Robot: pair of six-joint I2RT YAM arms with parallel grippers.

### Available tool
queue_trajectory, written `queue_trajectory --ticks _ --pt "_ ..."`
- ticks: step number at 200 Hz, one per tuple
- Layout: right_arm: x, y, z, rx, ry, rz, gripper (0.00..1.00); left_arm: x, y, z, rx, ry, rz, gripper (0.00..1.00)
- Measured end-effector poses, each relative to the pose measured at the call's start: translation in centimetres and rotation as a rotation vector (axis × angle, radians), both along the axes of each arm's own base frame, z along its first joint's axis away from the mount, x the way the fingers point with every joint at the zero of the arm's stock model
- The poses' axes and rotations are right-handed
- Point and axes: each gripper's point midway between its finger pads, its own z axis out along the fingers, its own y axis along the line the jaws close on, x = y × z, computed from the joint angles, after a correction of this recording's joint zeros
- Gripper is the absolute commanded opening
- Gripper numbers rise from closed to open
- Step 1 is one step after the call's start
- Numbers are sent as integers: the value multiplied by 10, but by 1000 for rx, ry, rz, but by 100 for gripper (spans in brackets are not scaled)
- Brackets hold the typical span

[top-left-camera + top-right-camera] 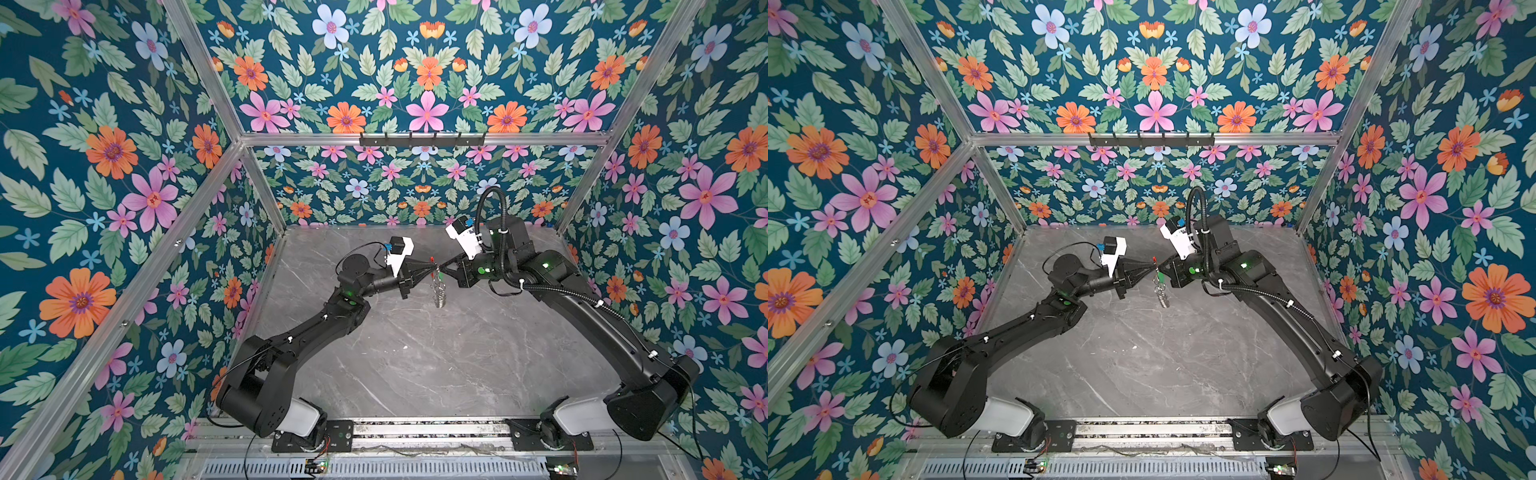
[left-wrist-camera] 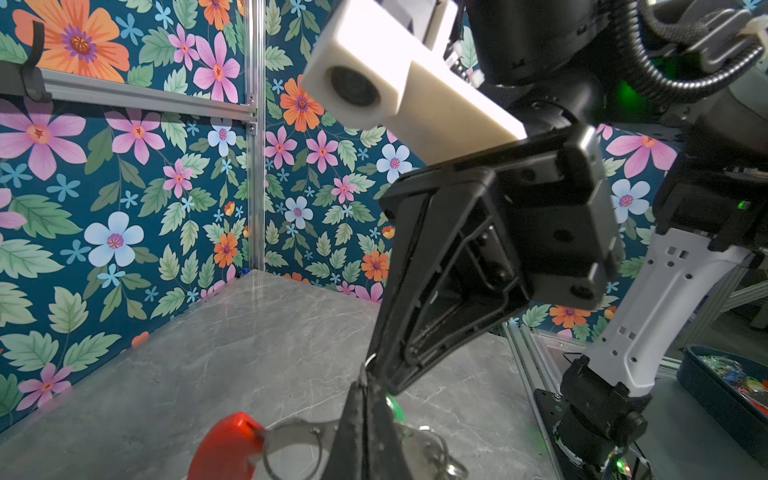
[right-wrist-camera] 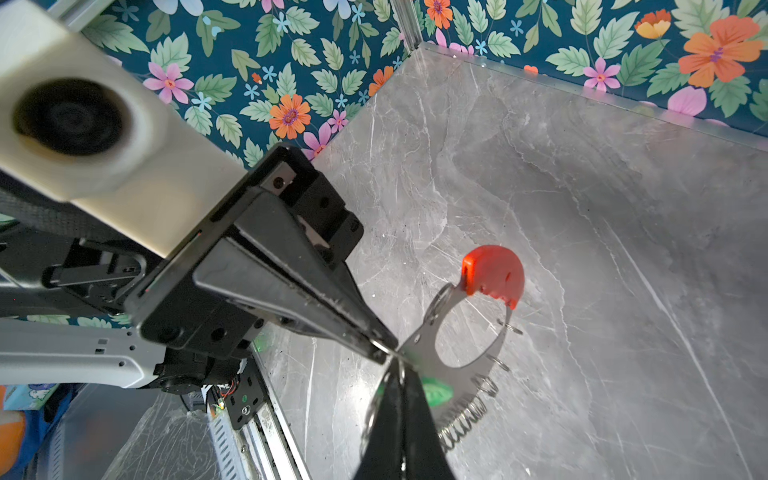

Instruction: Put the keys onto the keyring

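Both grippers meet tip to tip in the air above the middle of the table. My left gripper (image 1: 432,266) (image 2: 365,399) is shut on the flat metal band of the keyring (image 3: 457,361) (image 2: 291,434). The keyring's red plastic part (image 3: 492,274) (image 1: 432,259) points up, and its small silver rings (image 1: 440,293) (image 1: 1163,295) dangle below. My right gripper (image 1: 1162,268) (image 3: 398,374) is shut, with the green keys tag (image 3: 436,392) (image 2: 392,405) showing on both sides of its fingers, pressed against the band. A thin wire loop shows beside those fingers. The exact contact point is hidden.
The grey marble table (image 1: 415,353) is boxed in by floral walls on three sides. A black hook rack (image 1: 422,139) hangs on the back rail. A dark blue bin (image 2: 723,386) with colourful items sits outside the cell, past the right arm's base.
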Motion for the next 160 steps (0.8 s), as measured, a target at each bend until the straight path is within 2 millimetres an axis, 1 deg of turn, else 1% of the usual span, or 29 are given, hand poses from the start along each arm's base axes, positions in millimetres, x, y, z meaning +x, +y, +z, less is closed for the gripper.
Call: queue_trajectory --ticks 28,52,81,108,160 --pt "-1 -1 -1 7 17 -6 0 -2 1 3 -15 3 -5 0" --pt "-4 -1 3 29 25 -10 0 -4 2 7 -41 7 -17 0" --pt "-8 -2 11 65 18 -10 0 -6 6 16 -109 16 -32 0" --pt "-8 2 17 107 28 -2 0 -5 10 26 -187 32 -33 0" --pt "-7 10 39 193 21 24 0 0 16 47 -327 42 -41 0"
